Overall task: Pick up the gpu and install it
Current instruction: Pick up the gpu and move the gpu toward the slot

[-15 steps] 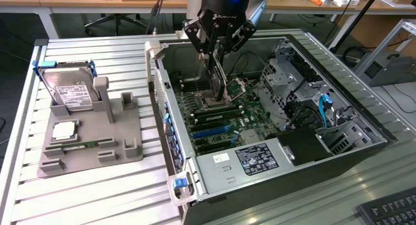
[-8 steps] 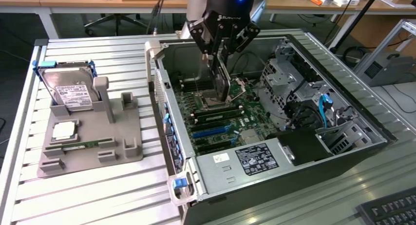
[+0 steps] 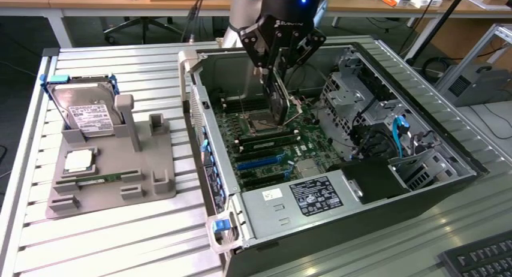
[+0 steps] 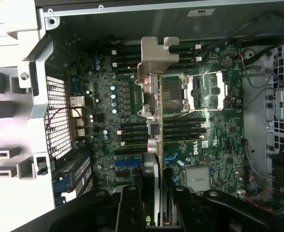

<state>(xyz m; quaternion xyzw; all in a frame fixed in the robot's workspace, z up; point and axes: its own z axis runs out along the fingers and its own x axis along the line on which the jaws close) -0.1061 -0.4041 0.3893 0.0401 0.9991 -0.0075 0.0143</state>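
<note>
The gpu (image 3: pixel 282 103) hangs upright and edge-on inside the open computer case (image 3: pixel 448 187), held by its upper end above the motherboard (image 3: pixel 264 151) near the CPU socket. My gripper (image 3: pixel 280 72) is shut on it. In the wrist view the card's thin edge (image 4: pixel 154 145) runs away from my gripper (image 4: pixel 154 208), one black finger (image 4: pixel 131 205) on each side of it. The silver end bracket (image 4: pixel 157 55) is at the card's far end. The blue expansion slots (image 4: pixel 127 163) lie on the board just beside the card's line.
A grey fixture (image 3: pixel 112 169) at the exterior view's left holds a silver hard drive (image 3: pixel 88 115), a CPU (image 3: pixel 78 160) and a RAM stick (image 3: pixel 100 180). Inside the case are a drive cage (image 3: pixel 352 91), blue cables (image 3: pixel 397 136) and the power supply (image 3: pixel 308 196). A keyboard (image 3: pixel 484 259) lies nearby.
</note>
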